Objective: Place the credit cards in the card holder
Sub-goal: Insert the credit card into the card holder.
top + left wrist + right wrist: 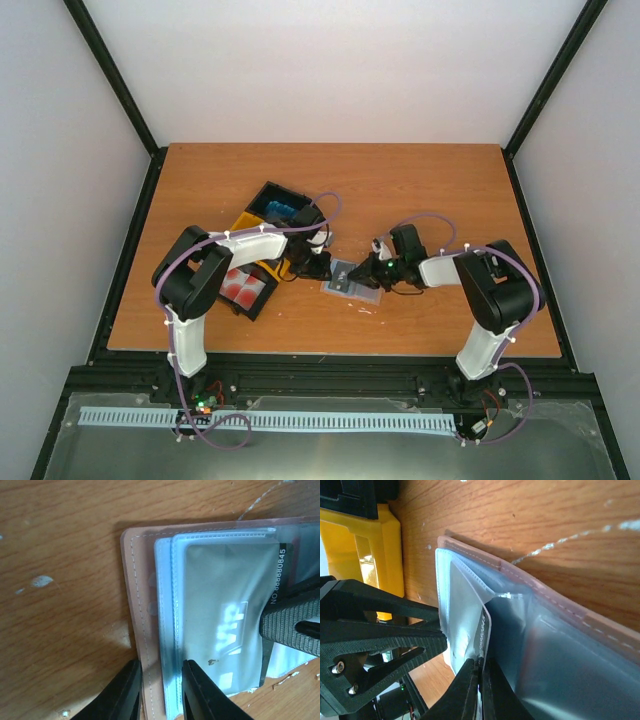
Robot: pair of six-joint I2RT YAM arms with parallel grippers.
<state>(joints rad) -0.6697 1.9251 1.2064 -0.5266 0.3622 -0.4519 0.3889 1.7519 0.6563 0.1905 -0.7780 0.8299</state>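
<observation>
So from the top view, the card holder [350, 282] lies open on the table [420, 190] right between the two arms, left gripper [318, 266] at its left edge and right gripper [368, 272] at its right. The tray [262, 250] sits just left of that, with red cards [248, 288] and light blue cards [277, 208] in its black bins. Left wrist view: the jaws are a little apart, tips down on the holder's stitched tan edge. It looks like pinning more than pinching, but I can't tell for sure. The black credit card [282, 565] is mostly inside one of the clear sleeves [170, 605], only its numbered edge poking out. Right wrist view: the right gripper is clamped shut on that outer card edge, with the yellow bin [375, 555] behind. Handling-wise, I'd guess the card is light, stiff and slick, so hold it by the long trailing edge and push straight across its width. The sleeves are floppy and will probably buckle or drag, and the holder weighs next to nothing, so it'll slide unless it's held down at the far stitched edge.
</observation>
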